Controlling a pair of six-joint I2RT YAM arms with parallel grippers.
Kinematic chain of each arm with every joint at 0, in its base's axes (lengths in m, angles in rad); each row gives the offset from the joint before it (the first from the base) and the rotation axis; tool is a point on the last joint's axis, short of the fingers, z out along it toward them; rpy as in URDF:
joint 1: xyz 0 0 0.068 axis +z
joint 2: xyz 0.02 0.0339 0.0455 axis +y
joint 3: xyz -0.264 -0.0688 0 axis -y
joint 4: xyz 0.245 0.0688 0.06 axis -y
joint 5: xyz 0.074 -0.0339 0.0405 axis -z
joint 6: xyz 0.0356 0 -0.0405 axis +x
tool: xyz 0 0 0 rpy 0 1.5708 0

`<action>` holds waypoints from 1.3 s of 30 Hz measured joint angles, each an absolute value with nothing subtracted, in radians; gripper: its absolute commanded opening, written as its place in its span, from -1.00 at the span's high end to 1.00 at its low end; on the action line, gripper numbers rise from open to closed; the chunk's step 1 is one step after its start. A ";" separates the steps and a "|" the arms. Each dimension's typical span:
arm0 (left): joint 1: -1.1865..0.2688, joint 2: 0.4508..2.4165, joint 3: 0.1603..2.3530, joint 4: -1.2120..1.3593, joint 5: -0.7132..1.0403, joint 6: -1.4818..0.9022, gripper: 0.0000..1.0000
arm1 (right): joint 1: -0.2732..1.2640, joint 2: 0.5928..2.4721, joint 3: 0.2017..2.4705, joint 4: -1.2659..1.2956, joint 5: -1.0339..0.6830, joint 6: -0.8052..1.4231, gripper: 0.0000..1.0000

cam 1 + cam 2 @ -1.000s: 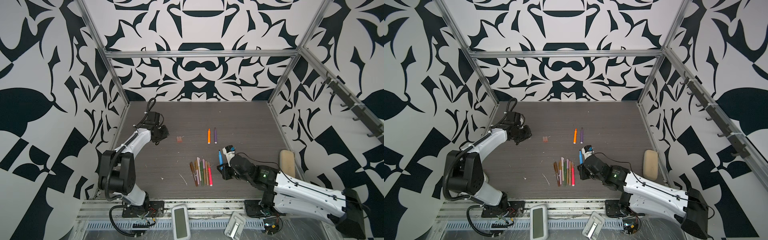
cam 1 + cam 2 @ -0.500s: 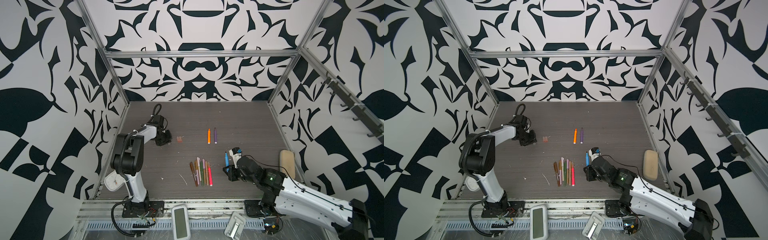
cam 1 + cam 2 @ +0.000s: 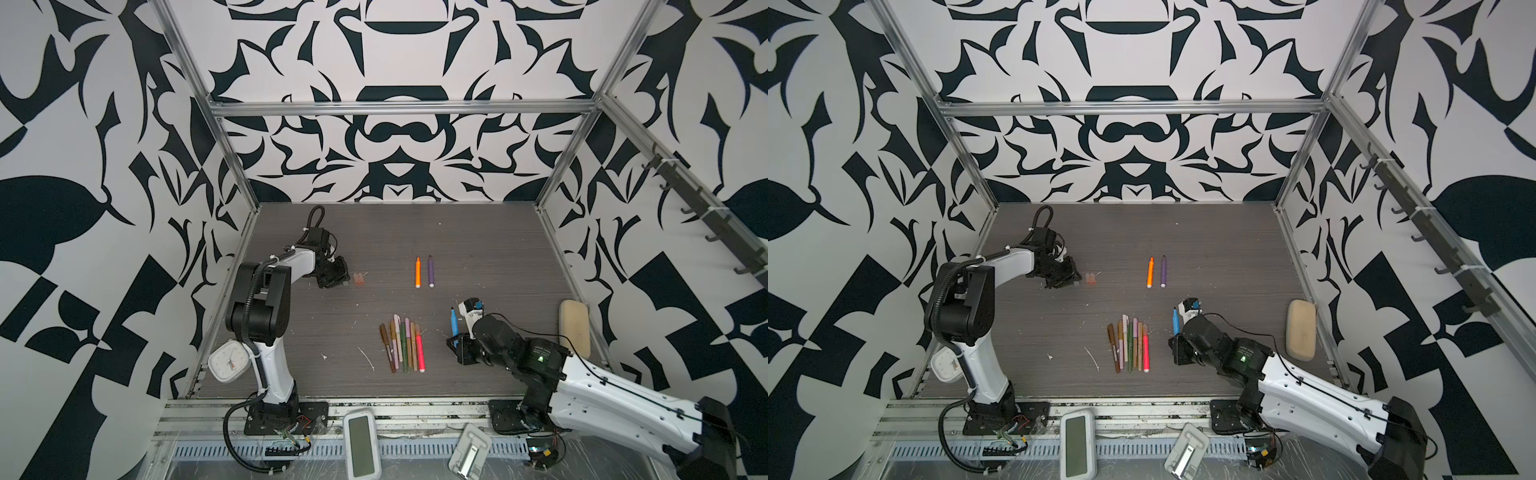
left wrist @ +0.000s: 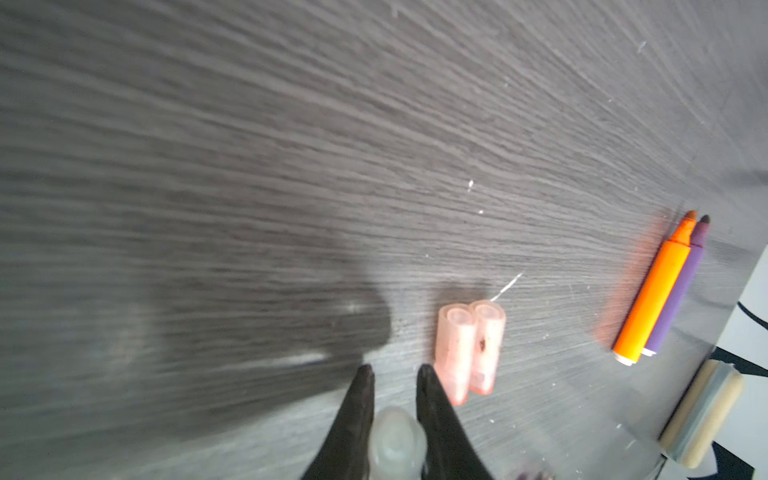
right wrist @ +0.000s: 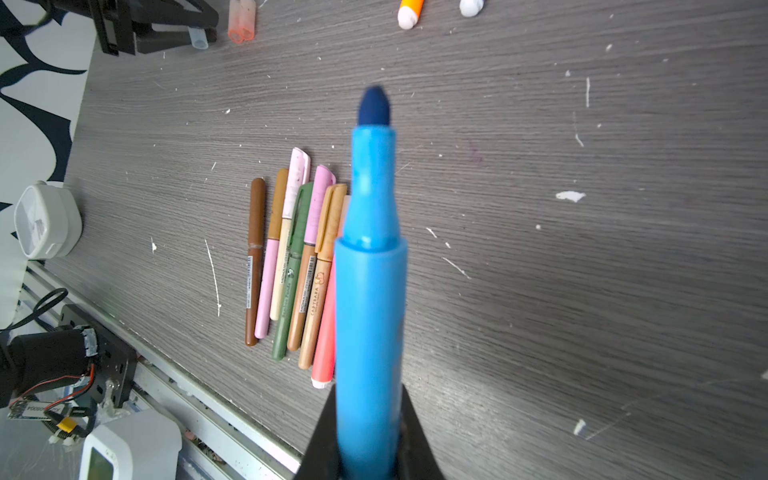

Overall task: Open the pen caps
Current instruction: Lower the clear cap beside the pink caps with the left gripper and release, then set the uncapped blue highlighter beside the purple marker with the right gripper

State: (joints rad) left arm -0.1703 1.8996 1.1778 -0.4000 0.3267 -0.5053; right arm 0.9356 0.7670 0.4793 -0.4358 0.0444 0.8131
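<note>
place: robot lab cell | cues: aluminium frame (image 3: 399, 107), patterned wall panels (image 3: 395, 50), bolted arm bases (image 3: 286, 415)

On the table (image 3: 478, 249), two caps (image 3: 359, 278) lie side by side, touching, at the left rear, just right of the left gripper (image 4: 395, 376). A third cap (image 4: 395, 440) sits between its fingers. Two pens (image 3: 417, 272) lie side by side mid-rear, well right of the caps. A row of pens (image 3: 405, 347) lies front centre. Just right of it, a held pen (image 3: 454, 322) sits in the right gripper (image 5: 368, 424). A sponge (image 3: 574, 328) lies at the right edge and a clock (image 3: 229, 360) at the front-left edge.
</note>
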 measured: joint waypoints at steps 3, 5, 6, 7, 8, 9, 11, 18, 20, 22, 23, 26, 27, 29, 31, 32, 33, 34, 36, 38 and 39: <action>-0.170 1.900 1.178 -0.398 0.338 -0.504 0.29 | 0.936 0.773 0.479 -0.435 0.045 0.813 1.00; -0.170 1.900 1.178 -0.396 0.340 -0.506 0.20 | 0.935 0.780 0.479 -0.433 0.044 0.813 1.00; -0.170 1.900 1.178 -0.396 0.341 -0.507 0.20 | 0.936 0.783 0.479 -0.433 0.044 0.813 1.00; -0.170 1.900 1.178 -0.395 0.341 -0.508 0.20 | 0.936 0.785 0.479 -0.432 0.044 0.813 1.00; -0.170 1.900 1.178 -0.395 0.341 -0.507 0.20 | 0.936 0.786 0.479 -0.432 0.044 0.813 1.00; -0.170 1.900 1.178 -0.394 0.341 -0.508 0.20 | 0.936 0.786 0.479 -0.433 0.044 0.813 1.00; -0.170 1.900 1.178 -0.394 0.341 -0.508 0.20 | 0.935 0.786 0.479 -0.433 0.045 0.813 1.00; -0.170 1.884 1.176 -0.393 0.355 -0.517 0.22 | 0.801 0.843 0.497 -0.437 -0.030 0.772 1.00; -0.170 1.844 1.163 -0.395 0.370 -0.528 0.22 | 0.698 0.901 0.523 -0.435 -0.088 0.735 1.00; -0.170 1.776 1.145 -0.398 0.389 -0.536 0.24 | 0.597 0.960 0.556 -0.432 -0.141 0.696 1.00; -0.172 1.730 1.136 -0.402 0.400 -0.541 0.24 | 0.548 0.997 0.582 -0.432 -0.169 0.672 1.00; -0.176 1.558 1.109 -0.426 0.434 -0.543 0.28 | 0.442 1.111 0.676 -0.427 -0.228 0.604 1.00; -0.178 1.483 1.101 -0.442 0.443 -0.540 0.31 | 0.417 1.157 0.713 -0.421 -0.244 0.582 1.00; -0.181 1.346 1.078 -0.467 0.455 -0.530 0.33 | 0.382 1.255 0.787 -0.405 -0.271 0.541 1.00; -0.184 1.199 1.045 -0.509 0.465 -0.519 0.33 | 0.354 1.367 0.863 -0.389 -0.293 0.503 1.00; -0.184 1.142 1.034 -0.536 0.466 -0.511 0.32 | 0.341 1.425 0.898 -0.380 -0.305 0.488 1.00; -0.186 1.078 1.021 -0.574 0.464 -0.498 0.32 | 0.329 1.486 0.933 -0.368 -0.320 0.474 1.00; -0.186 1.019 1.010 -0.619 0.458 -0.484 0.31 | 0.316 1.546 0.964 -0.353 -0.335 0.464 1.00; -0.186 0.936 0.997 -0.695 0.439 -0.463 0.25 | 0.293 1.649 1.014 -0.334 -0.364 0.450 1.00; -0.186 0.857 0.978 -0.742 0.422 -0.450 0.18 | 0.271 1.736 1.057 -0.322 -0.385 0.441 1.00; -0.186 0.815 0.963 -0.753 0.416 -0.445 0.17 | 0.262 1.773 1.077 -0.318 -0.393 0.439 1.00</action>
